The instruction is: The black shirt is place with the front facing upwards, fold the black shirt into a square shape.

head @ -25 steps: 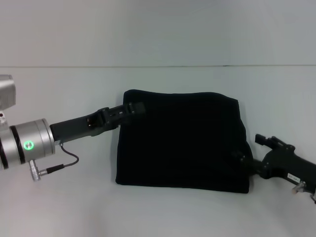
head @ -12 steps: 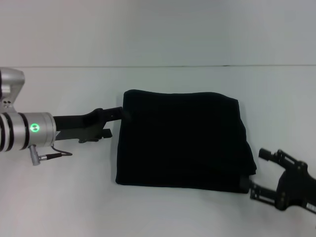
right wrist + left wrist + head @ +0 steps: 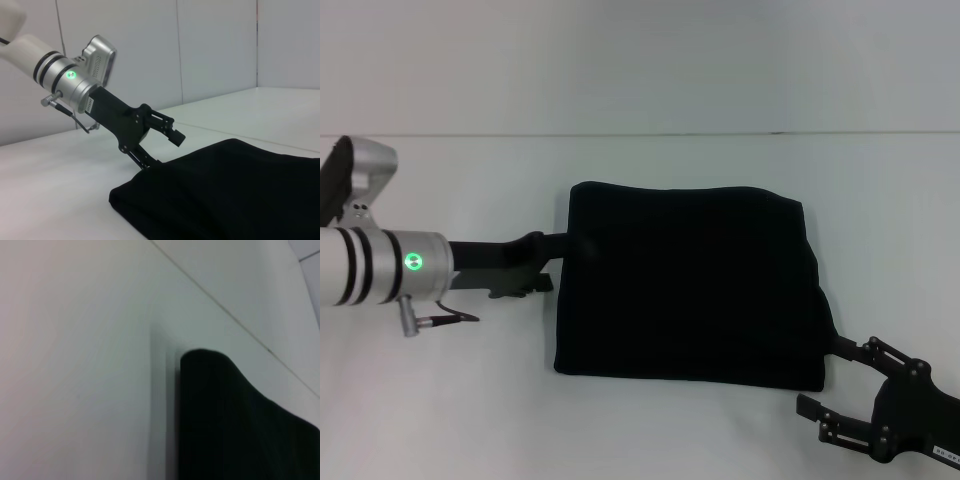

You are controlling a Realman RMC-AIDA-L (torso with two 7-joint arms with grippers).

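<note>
Nearest the robot, at the lower right of the head view, the right gripper [image 3: 835, 385] is seen with fingers spread and empty, just off the near right corner of the black shirt [image 3: 690, 285]. At mid-table [image 3: 640, 430] the shirt is found lying flat, already folded into a near-square packet; no lettering is visible. Farther back, the left gripper [image 3: 160, 145] is observed parted, one finger low at the shirt's left edge, the other raised above it, nothing clamped. The cloth is judged light, limp and layered, not fragile. Any hold is best taken at a corner or folded edge, through all layers, lest the stack slide apart.
</note>
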